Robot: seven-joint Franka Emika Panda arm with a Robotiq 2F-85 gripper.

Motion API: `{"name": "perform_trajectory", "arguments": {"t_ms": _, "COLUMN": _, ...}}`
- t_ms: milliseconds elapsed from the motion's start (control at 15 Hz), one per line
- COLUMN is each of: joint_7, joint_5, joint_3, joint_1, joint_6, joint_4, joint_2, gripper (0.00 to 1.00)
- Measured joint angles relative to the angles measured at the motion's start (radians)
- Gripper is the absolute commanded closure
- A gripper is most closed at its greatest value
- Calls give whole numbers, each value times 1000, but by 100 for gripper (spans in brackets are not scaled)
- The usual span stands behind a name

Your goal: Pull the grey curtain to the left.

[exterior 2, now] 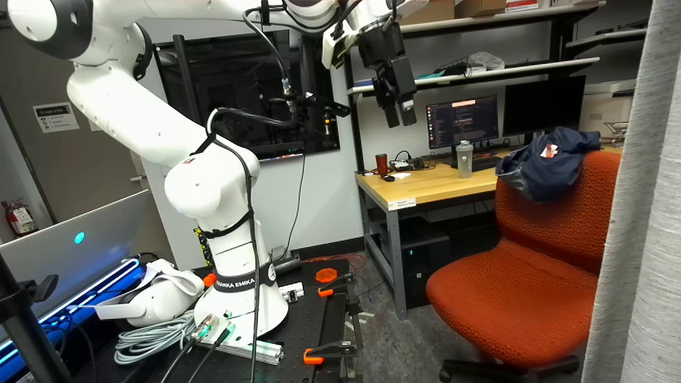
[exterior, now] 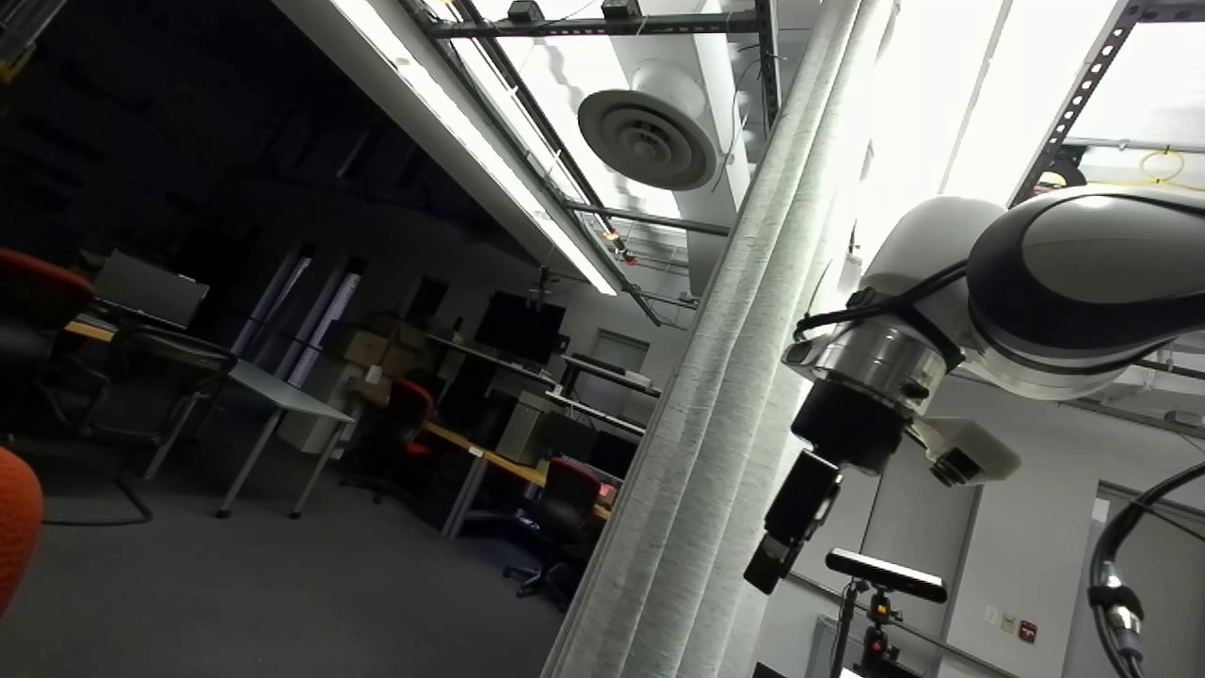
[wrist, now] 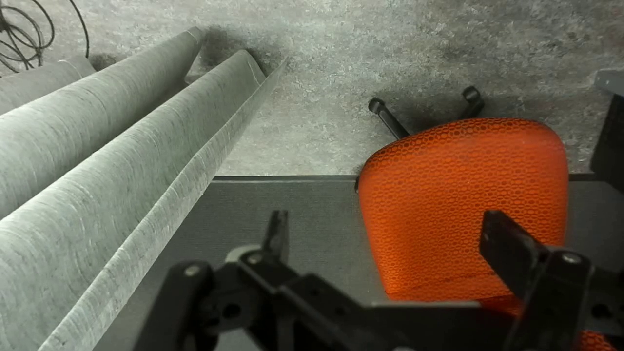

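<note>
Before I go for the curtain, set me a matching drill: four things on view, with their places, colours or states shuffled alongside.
Column one:
1. Grey curtain
2. Pincer
3. Shaker bottle
4. Office chair

Column two:
a. Standing on the wood-topped desk
b. Open, holding nothing
c. Orange
d. Hanging in long folds

Pairs: 1-d; 2-b; 3-a; 4-c
</note>
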Motion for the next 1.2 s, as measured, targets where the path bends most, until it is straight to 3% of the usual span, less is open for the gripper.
{"name": "perform_trajectory", "arguments": {"t_ms": 267, "joint_7": 16, "joint_5": 2, "joint_3": 8, "joint_1": 1, "joint_6": -1, "joint_4": 20, "joint_2": 12, "gripper": 0}}
{"name": "perform_trajectory", "arguments": {"t_ms": 533, "joint_7": 115, "joint_5": 6, "joint_3": 62, "joint_1": 2, "joint_6": -4, "joint_4": 235, "joint_2": 151, "gripper": 0}}
{"name": "perform_trajectory", "arguments": {"t_ms": 867, "joint_7": 200, "joint_5": 4, "joint_3": 80, "joint_1": -5, "joint_6": -70, "joint_4": 473, "joint_2": 344, "gripper": 0}}
{"name": "perform_trajectory", "arguments": {"t_ms": 1200, "joint_7": 205, "joint_5": 4, "joint_3": 80, "joint_1": -5, "joint_6": -77, "joint_4": 503, "joint_2": 376, "gripper": 0}}
